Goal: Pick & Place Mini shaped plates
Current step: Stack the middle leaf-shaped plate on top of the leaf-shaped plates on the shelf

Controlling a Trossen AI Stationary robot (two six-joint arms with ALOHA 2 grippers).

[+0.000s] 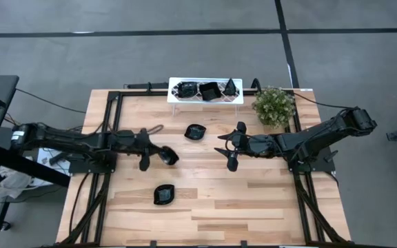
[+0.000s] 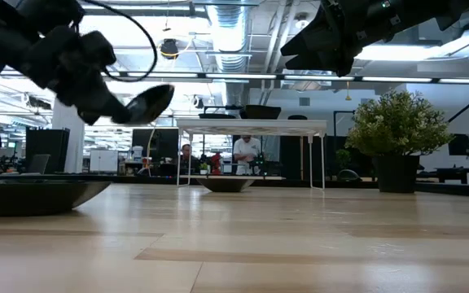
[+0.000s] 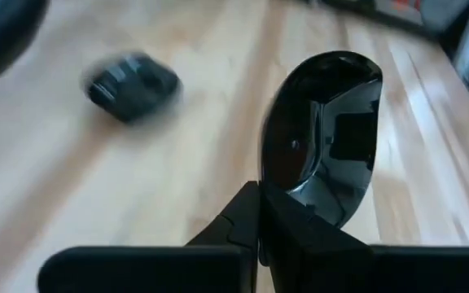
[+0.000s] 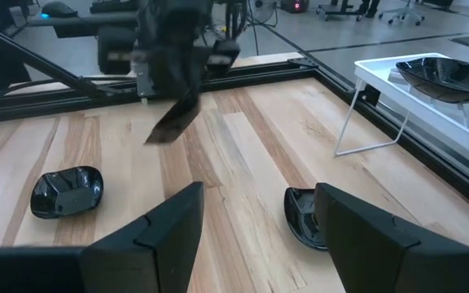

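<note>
1. Left gripper (image 1: pixel 158 154), clamped shut on the rim of a small glossy black dish (image 1: pixel 169 156), held in the air over the left-centre of the pale wooden worktop (image 1: pixel 253 207).
2. Seen close in the left wrist view: dish (image 3: pixel 324 130) tilted on edge between the dark fingers (image 3: pixel 251 224), hollow face toward the camera; from above, only a dark blob at the arm's tip.
3. Shown in the low view alone: held dish (image 2: pixel 145 103) well clear of the wood.
4. Right gripper (image 1: pixel 227 149), fingers (image 4: pixel 169 228) spread wide and empty, hovering above the worktop's middle, near a second black dish (image 1: pixel 195 131) lying just beyond it.
5. A third black dish (image 1: pixel 163 194) resting flat nearer the front edge, left of centre; visible in the right wrist view (image 4: pixel 67 192) too.
6. At the far edge, a white raised rectangular tray (image 1: pixel 205 100) holding three black dishes (image 1: pixel 209 90); legs visible in the low view (image 2: pixel 251 127).
7. Small green bushy plant (image 1: pixel 274 105) in a dark pot, just beside the tray's right end.
8. People (image 2: pixel 245 153) at desks in the room behind, in the low view only.
</note>
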